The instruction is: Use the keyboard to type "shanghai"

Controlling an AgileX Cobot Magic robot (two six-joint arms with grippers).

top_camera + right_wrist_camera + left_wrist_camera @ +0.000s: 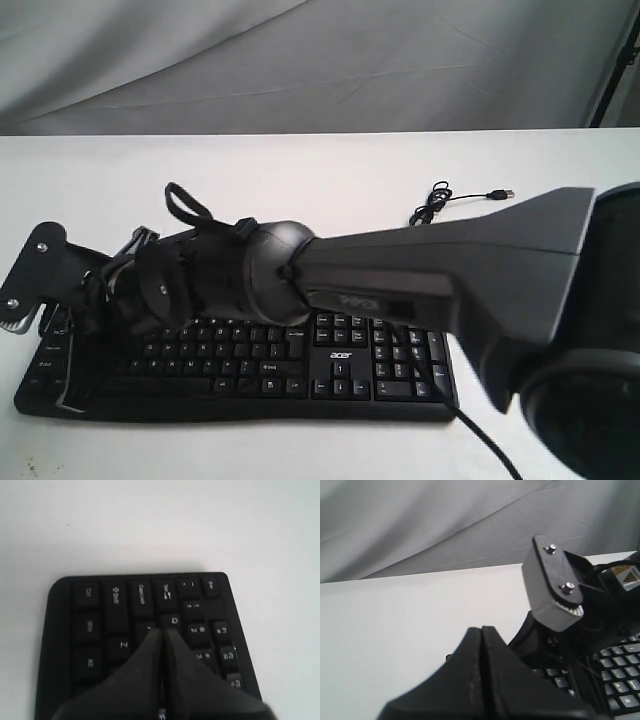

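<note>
- Found keyboard (340, 378) flat on white table (300, 160), near-centre, long side running left to right, number pad at right end.
- Saw thin black cable (432, 208) bunched on table just beyond keyboard's far right corner, USB plug (505, 193) lying on table.
- Logged right arm (420, 265) reaching across from right, above keyboard, toward its left end.
- Marked right claw (162, 631) closed, fingers pressed together, gripping nothing; tips over left-end letter keys, right by Q key (174, 621). Could not tell whether touching.
- Marked left claw (481, 630) closed too, empty, by keyboard's left end.
- Noted grey plate with two screws (554, 582) just beyond left claw.
- Saw grey cloth (300, 60) behind table's far edge.
</note>
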